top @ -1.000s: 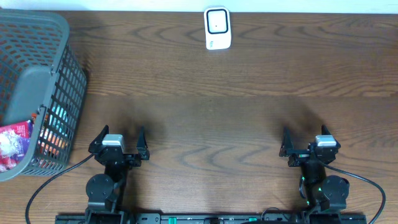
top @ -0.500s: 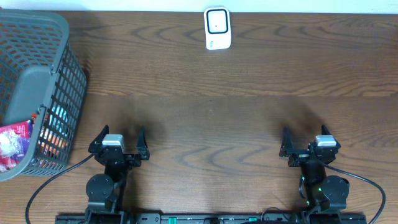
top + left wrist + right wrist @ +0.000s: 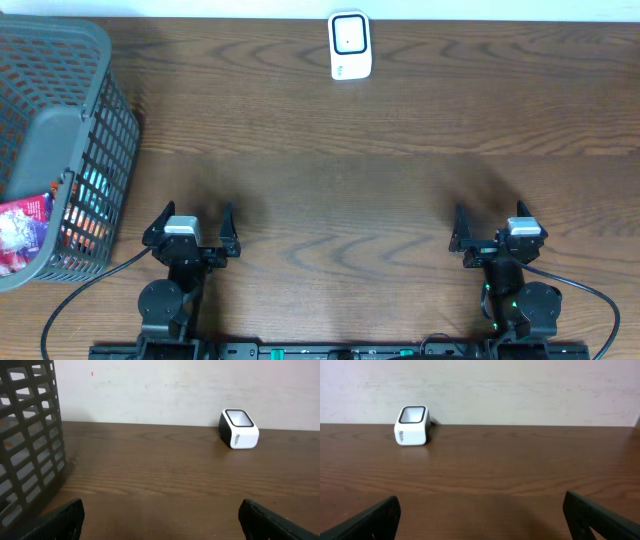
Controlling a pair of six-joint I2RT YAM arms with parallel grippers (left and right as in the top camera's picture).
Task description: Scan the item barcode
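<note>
Overhead, the table [image 3: 340,170] is dark wood, and a white scanner [image 3: 350,45] stands at its far edge, near the middle, with its window facing up. A grey basket [image 3: 60,150] sits at the far left. Through its mesh I can see a pink and red packet [image 3: 20,235] with other coloured goods I cannot make out, all well apart from the scanner. The left gripper [image 3: 195,220] waits at the near edge just right of the basket, its fingers spread wide and holding nothing. The right gripper [image 3: 490,225] sits at the near edge on the other side, also spread and empty. A black cable [image 3: 70,300] loops from the left arm's base. Left wrist view: two dark fingers [image 3: 55,522] show at the bottom corners, far apart with bare wood between them. The basket wall [image 3: 30,435] fills the left side and the scanner [image 3: 239,429] stands far off to the right against a pale wall [image 3: 150,390]. Right wrist view: the fingers [image 3: 370,520] again sit wide at both bottom corners, with nothing between them, and the scanner [image 3: 411,426] stands far off to the left by the wall.
</note>
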